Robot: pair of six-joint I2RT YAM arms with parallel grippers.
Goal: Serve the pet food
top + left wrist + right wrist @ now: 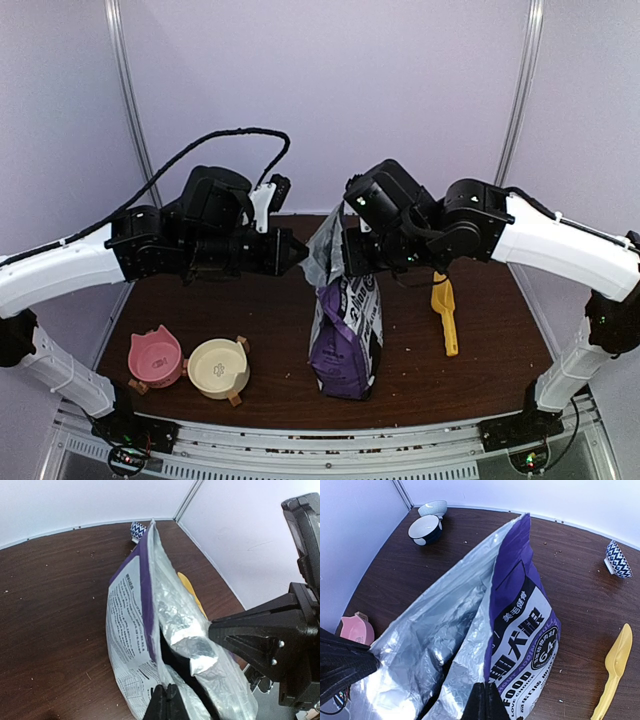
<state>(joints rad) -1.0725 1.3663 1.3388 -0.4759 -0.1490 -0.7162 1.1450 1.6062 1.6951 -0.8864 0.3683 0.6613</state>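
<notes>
The purple-and-white bag (347, 335) stands upright mid-table, its top pulled open to show silver lining (435, 630). My left gripper (166, 687) is shut on the bag's left rim, seen from above at the left gripper (303, 251). My right gripper (485, 686) is shut on the opposite rim by the purple front panel, and from above the right gripper (345, 262) meets the bag top. The bag's mouth (172, 662) is dark inside. The pet food is hidden.
A yellow scoop (444, 315) lies right of the bag. A pink bowl (155, 357) and a cream bowl (218, 367) sit front left. A blue patterned bowl (618, 559) and two more bowls (426, 529) stand near the back wall.
</notes>
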